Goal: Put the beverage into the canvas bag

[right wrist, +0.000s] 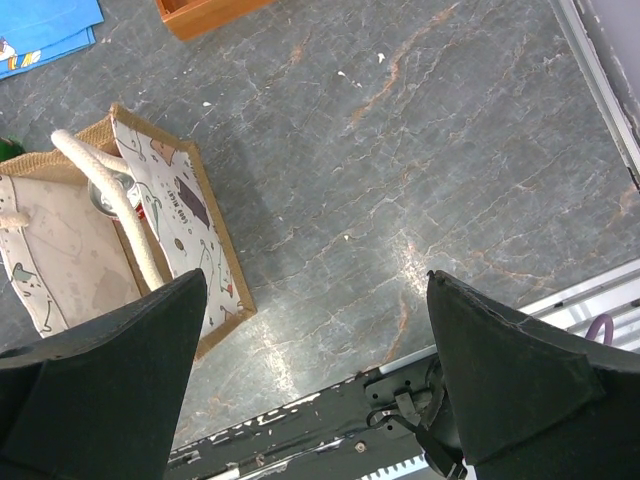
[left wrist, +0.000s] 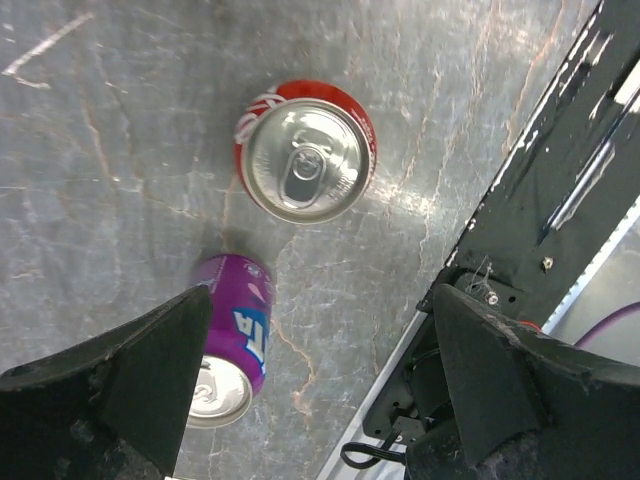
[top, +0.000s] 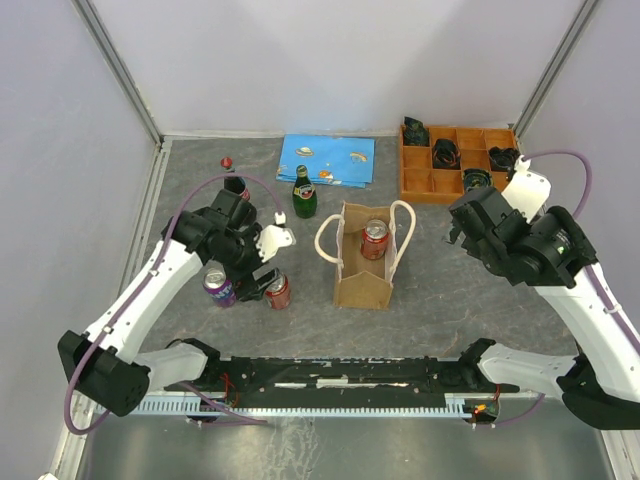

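- Tan canvas bag (top: 363, 278) stands upright mid-table between the two arms, with a red can (top: 375, 238) upright inside it.
- Left gripper (left wrist: 320, 310) hangs spread wide, grasping nothing, above a loose red can (left wrist: 305, 152) and a purple can (left wrist: 235, 340) on the grey tabletop (left wrist: 120, 150), left of the bag.
- Right gripper (right wrist: 315, 285) is spread wide and empty, just right of the bag.

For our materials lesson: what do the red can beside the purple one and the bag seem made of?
Red can: probably aluminium; shiny silver top with pull tab, glossy printed side. Canvas bag: matte, coarse tan woven cloth, perhaps jute or canvas; handles: cream rope.
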Tool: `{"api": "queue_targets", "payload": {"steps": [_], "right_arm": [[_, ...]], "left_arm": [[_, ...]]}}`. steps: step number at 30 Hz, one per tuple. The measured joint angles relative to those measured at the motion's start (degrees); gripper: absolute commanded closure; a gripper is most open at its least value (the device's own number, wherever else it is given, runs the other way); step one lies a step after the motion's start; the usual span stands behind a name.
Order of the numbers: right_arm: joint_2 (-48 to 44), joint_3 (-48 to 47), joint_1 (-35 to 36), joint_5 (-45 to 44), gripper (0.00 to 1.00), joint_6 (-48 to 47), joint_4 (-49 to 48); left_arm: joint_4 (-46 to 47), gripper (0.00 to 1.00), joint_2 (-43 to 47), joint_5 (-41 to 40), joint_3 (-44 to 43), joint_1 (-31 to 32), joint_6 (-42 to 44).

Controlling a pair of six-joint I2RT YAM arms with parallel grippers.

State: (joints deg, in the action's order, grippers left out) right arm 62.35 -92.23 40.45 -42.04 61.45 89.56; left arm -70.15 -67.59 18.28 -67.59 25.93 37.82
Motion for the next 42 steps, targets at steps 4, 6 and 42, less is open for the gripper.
{"api": "queue_targets", "payload": {"steps": [4, 6, 42], "right_arm": [[-0.1, 0.0, 0.0, 0.0, 0.01, 0.0, 0.0], [-0.2, 0.0, 0.0, 0.2, 0.01, 0.0, 0.0], [1.3, 0.1, 0.0, 1.0, 0.01, -0.2, 0.0]], "left_arm": [[1.6, 0.03, 0.5, 0.3, 4.3, 0.0, 1.6], [2.7, 0.02, 0.4, 1.1, 4.7, 0.0, 1.7], [15.8, 0.29, -12.0, 2.6, 9.9, 2.6, 2.0]]}}
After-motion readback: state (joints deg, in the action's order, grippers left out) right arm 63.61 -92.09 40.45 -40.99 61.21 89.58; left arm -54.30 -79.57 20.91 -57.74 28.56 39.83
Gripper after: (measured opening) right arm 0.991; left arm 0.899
